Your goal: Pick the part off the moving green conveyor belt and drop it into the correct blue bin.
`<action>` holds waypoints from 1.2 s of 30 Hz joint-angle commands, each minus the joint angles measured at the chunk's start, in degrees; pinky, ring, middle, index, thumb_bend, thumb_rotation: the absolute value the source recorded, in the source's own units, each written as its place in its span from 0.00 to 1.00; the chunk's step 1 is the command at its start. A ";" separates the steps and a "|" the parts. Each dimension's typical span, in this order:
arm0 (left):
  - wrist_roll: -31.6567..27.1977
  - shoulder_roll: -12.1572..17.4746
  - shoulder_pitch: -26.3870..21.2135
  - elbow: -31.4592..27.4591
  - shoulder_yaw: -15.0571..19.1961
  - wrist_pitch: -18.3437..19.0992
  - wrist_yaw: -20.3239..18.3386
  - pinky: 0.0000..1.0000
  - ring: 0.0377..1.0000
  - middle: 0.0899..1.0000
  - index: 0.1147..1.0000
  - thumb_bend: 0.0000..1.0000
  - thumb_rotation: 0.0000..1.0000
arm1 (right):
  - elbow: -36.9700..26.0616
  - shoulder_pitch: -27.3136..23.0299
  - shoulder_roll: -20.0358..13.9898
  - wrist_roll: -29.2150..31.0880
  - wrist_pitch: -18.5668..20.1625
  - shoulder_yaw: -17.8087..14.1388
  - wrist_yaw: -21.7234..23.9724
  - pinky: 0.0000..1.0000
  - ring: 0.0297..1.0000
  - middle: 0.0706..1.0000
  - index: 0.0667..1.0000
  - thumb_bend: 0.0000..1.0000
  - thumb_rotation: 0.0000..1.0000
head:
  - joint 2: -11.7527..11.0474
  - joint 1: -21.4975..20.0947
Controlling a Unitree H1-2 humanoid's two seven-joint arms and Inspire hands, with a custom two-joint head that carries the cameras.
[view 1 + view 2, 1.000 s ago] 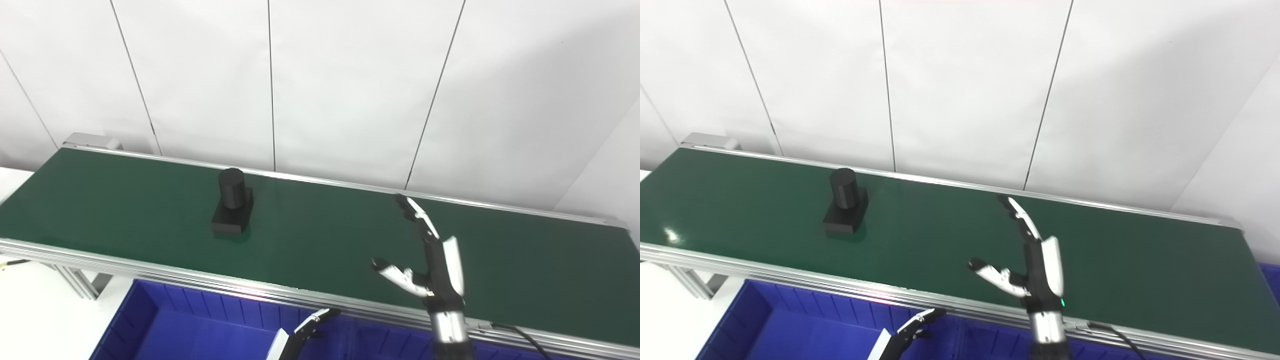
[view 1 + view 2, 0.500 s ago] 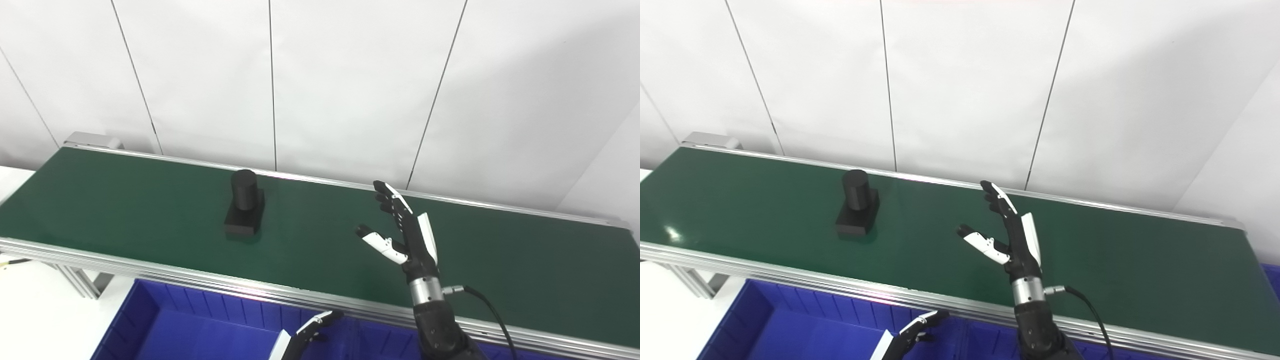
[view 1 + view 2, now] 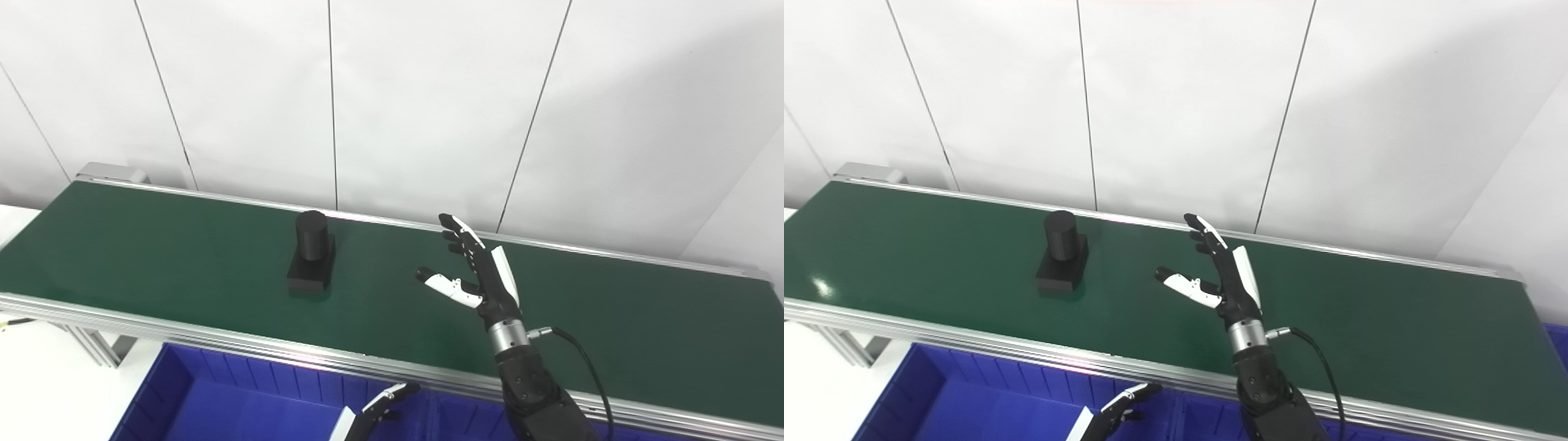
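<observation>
I stand in what looks like a factory test cell or robotics lab, not a home. In front of me runs a long green conveyor belt [image 3: 184, 263] framed in ribbed aluminium rails [image 3: 202, 334] and carried on bare metal legs [image 3: 92, 343]. Below its near edge sits a blue bin [image 3: 245, 398] of ribbed plastic, the stackable sort used for sorting parts. Behind the belt there is only a plain white panelled wall [image 3: 429, 104] with thin dark seams. A black machined-looking part [image 3: 312, 251] rides on the belt. Everything is bare, clean and industrial.
</observation>
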 commanded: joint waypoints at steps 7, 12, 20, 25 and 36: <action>-0.38 0.12 -0.53 -1.01 0.12 -2.08 -0.24 0.74 0.87 0.88 0.79 0.92 0.83 | 4.42 -5.67 0.89 0.21 -1.88 -2.31 0.41 0.83 0.87 0.90 0.89 0.76 0.53 | 0.00 0.01; -0.64 0.06 -0.15 -1.56 0.56 -2.08 -1.01 0.74 0.87 0.88 0.79 0.93 0.83 | 8.20 -7.59 1.23 1.35 -1.88 -4.47 1.88 0.81 0.85 0.89 0.88 0.77 0.51 | -0.01 -0.24; -0.67 0.40 0.07 -1.99 0.86 -2.08 -1.92 0.75 0.87 0.88 0.79 0.93 0.82 | 10.91 -8.73 1.01 1.46 -1.88 -6.40 3.29 0.77 0.84 0.88 0.88 0.79 0.51 | 0.36 -0.82; -0.58 0.51 0.21 -2.33 1.08 -2.08 -2.27 0.77 0.88 0.89 0.79 0.94 0.81 | 10.88 -8.42 0.90 1.10 -1.88 -7.09 3.40 0.78 0.84 0.87 0.88 0.79 0.50 | 0.63 -0.80; 0.16 0.70 0.37 -2.61 0.85 -2.08 -1.61 0.73 0.86 0.88 0.79 0.93 0.83 | 13.52 -9.21 0.99 -1.18 -1.88 -6.55 2.32 0.77 0.85 0.90 0.87 0.78 0.48 | 0.82 -1.05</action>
